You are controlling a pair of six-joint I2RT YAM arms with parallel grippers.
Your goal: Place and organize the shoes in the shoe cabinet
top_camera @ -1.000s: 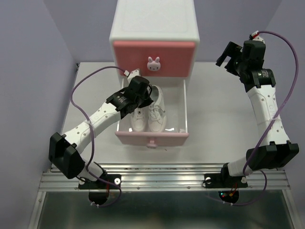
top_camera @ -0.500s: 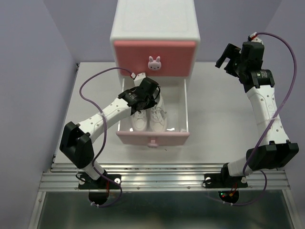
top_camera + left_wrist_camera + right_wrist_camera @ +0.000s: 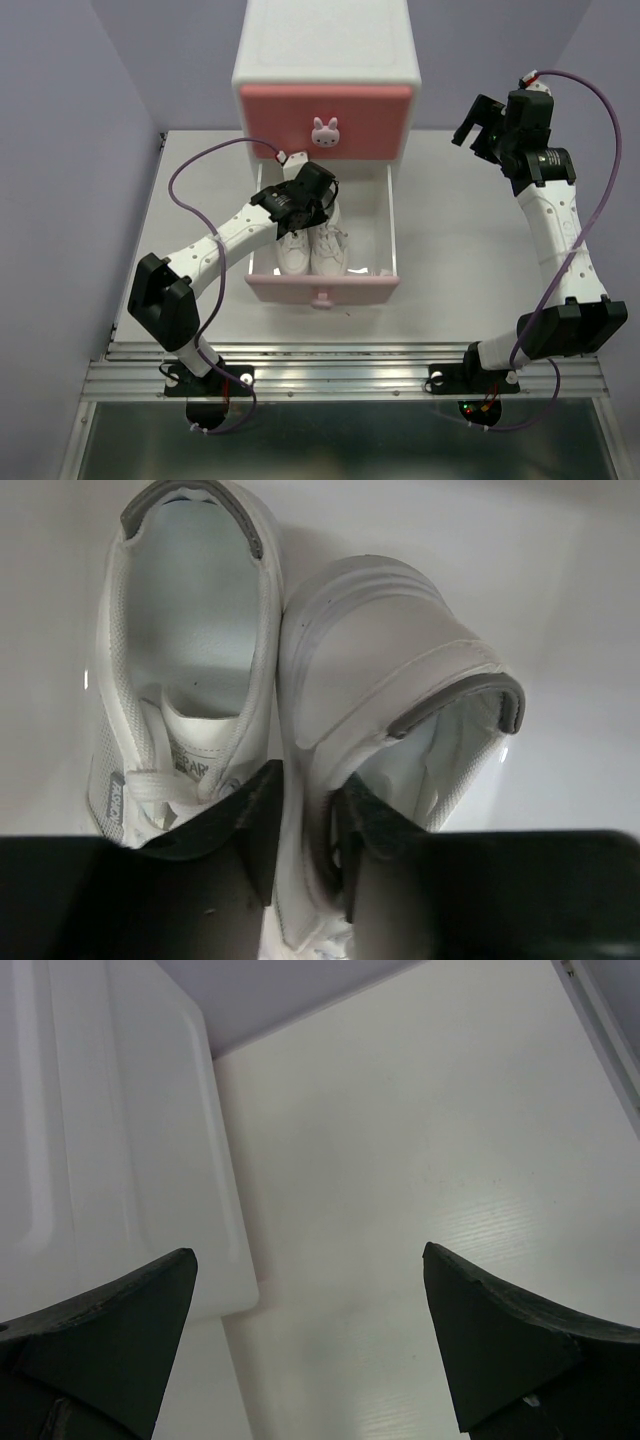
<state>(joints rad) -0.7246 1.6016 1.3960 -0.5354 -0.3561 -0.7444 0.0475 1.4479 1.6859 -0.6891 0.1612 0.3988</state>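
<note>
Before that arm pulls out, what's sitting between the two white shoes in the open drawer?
One finger of the left pincer, its other finger across the tilted shoe's side wall. The left wrist view shows it.

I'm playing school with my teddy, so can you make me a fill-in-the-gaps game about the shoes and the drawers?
1. The shoes lie in the ___ of the two drawers.
2. Both shoes are coloured ___.
3. The knob on the shut drawer is shaped like a ___.
4. The right gripper holds ___.
Missing words: lower; white; bunny; nothing.
</note>
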